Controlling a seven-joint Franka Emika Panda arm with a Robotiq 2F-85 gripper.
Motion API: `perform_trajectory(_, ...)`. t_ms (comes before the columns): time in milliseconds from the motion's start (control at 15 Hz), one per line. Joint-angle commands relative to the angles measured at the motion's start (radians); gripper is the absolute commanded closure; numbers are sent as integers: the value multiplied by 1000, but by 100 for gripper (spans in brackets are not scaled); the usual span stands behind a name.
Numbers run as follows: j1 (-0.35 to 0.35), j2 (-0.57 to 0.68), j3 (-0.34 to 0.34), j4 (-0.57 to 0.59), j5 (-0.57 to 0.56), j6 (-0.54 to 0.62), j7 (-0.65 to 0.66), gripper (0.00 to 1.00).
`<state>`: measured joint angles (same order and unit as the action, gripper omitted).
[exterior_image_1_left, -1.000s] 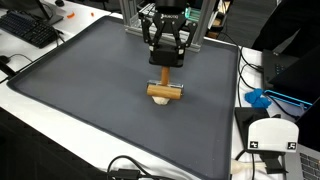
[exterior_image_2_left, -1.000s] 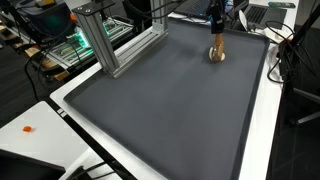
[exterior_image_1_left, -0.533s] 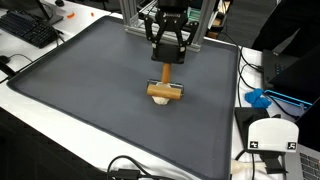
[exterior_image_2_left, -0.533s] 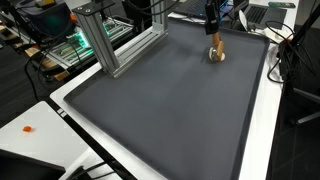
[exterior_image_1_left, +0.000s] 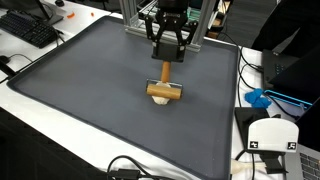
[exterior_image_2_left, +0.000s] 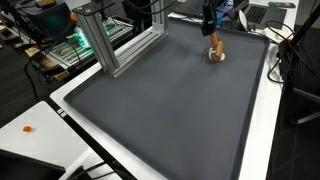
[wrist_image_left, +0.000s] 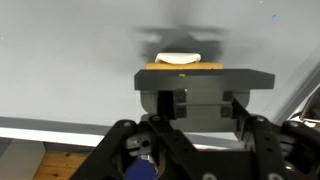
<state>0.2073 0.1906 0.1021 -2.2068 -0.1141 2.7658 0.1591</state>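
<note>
A wooden-handled tool (exterior_image_1_left: 164, 90) stands upright on the dark grey mat (exterior_image_1_left: 80, 80), with a tan wooden roller at the bottom of its handle, resting on a pale lump. My gripper (exterior_image_1_left: 165, 62) hangs straight above it, shut on the top of the handle. In an exterior view the tool (exterior_image_2_left: 215, 50) is near the mat's (exterior_image_2_left: 170, 110) far edge, under the gripper (exterior_image_2_left: 210, 28). In the wrist view the gripper (wrist_image_left: 198, 103) has its pads against the handle, and a wooden strip and a pale patch show beyond them.
An aluminium frame (exterior_image_1_left: 130, 15) (exterior_image_2_left: 110, 40) stands just behind the gripper at the mat's edge. A keyboard (exterior_image_1_left: 30, 28) lies off one corner. A blue object (exterior_image_1_left: 258, 98), a white device (exterior_image_1_left: 270, 135) and cables (exterior_image_1_left: 130, 170) sit beside the mat.
The gripper has shifted slightly upward, so a little more of the handle shows below it. The tool's roller has stayed in place on the pale lump.
</note>
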Motion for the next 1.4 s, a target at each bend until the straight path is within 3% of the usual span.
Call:
perform_trajectory(0,-11,-14,-6,-3,-9,-77,-5,65)
perform_trajectory(1333,-23,-35,16,78,24,-384,-81,65)
